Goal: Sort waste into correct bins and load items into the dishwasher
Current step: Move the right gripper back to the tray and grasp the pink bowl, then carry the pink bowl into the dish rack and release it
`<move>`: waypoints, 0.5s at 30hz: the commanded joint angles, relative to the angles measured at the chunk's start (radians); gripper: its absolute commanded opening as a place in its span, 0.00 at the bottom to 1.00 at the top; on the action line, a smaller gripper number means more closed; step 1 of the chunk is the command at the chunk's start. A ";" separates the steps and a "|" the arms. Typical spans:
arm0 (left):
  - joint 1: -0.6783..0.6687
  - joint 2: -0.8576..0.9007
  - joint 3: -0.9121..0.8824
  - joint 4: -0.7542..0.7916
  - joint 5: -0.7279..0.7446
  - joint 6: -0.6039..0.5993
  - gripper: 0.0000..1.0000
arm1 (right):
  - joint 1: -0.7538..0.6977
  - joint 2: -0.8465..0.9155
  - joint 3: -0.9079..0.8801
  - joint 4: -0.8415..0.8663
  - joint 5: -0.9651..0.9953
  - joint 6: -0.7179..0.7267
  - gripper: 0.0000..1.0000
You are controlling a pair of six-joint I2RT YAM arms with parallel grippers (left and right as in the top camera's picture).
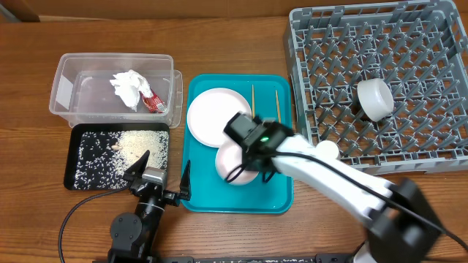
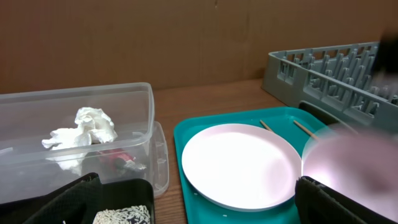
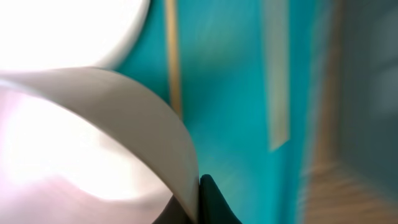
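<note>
My right gripper [image 1: 252, 162] is shut on the rim of a pale pinkish-white bowl [image 1: 232, 164] over the front of the teal tray. The right wrist view shows the bowl wall [image 3: 124, 112] pinched between the fingers [image 3: 198, 202]. A large white plate [image 1: 212, 113] and two chopsticks [image 1: 253, 95] lie on the tray. A white napkin [image 1: 128, 88] and a red packet [image 1: 153, 103] are in the clear tub [image 1: 66, 80]. Rice [image 1: 139, 146] lies in the black tray [image 1: 73, 157]. My left gripper [image 1: 161, 174] is open and empty between the two trays.
The grey dish rack [image 1: 431, 44] stands at the right with a white round dish [image 1: 374, 98] on its side among the pegs. The teal tray [image 1: 241, 201] is in the middle. The left wrist view shows the plate [image 2: 239, 165] and the tub [image 2: 140, 124].
</note>
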 commanded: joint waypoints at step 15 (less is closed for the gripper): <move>0.006 -0.010 -0.003 -0.001 0.014 0.012 1.00 | -0.521 -0.215 0.048 0.113 1.094 -0.097 0.04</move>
